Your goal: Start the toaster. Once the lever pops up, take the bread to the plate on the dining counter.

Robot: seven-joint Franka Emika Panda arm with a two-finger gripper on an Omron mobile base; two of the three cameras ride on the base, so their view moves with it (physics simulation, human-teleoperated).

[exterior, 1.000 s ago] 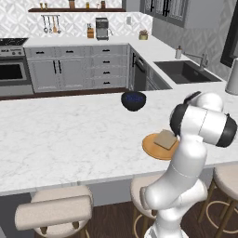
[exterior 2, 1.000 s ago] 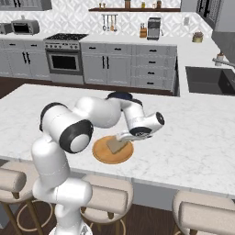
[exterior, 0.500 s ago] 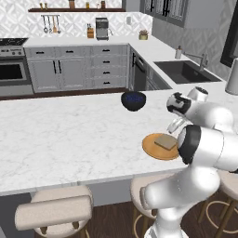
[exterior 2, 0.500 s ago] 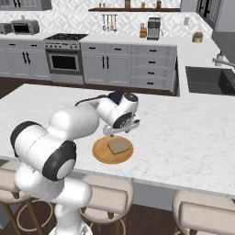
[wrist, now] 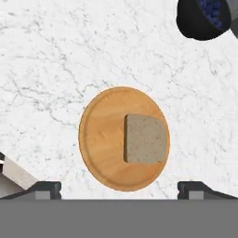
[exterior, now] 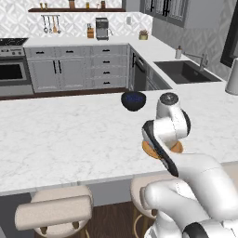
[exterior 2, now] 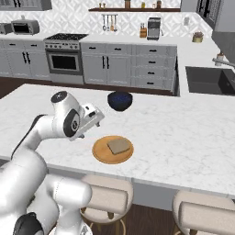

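A: What is the hand [wrist: 119, 188] doing?

B: Its two dark fingertips [wrist: 42, 188] stand far apart at the bottom of the hand view, spread wide with nothing between them. In the right base view the hand [exterior 2: 94, 117] hangs above the table [exterior 2: 183, 137], up and to the left of the plate [exterior 2: 113, 149].

A: And the bread?

B: The bread [wrist: 144, 138] lies flat on the plate [wrist: 100, 139], a pale brown square slice set toward one side of the disc, not at its middle. The right base view shows the same: the bread [exterior 2: 118, 146] rests on the round orange-tan plate, clear of the hand.

A: Where does the plate sit on the table?

B: Near the front edge of the white marble table, the side with the stools [exterior 2: 104, 198]. In the left base view only slivers of the plate [exterior: 148, 149] peek out from behind the white arm.

A: Anything else close by?

B: A dark blue-black bowl [exterior 2: 120, 101] stands on the table farther back from the plate, well apart from it. It shows in the left base view too [exterior: 134, 100], and in the upper corner of the hand view [wrist: 203, 18].

A: And beyond the table?

B: Grey cabinets along the back wall, a stove [exterior 2: 65, 57] at the left, a coffee machine [exterior 2: 153, 28] on the rear worktop, and a dark sink [exterior: 186, 72] on the right-hand run. A small silver appliance [exterior 2: 25, 26] sits on the far left worktop; I cannot tell what it is.
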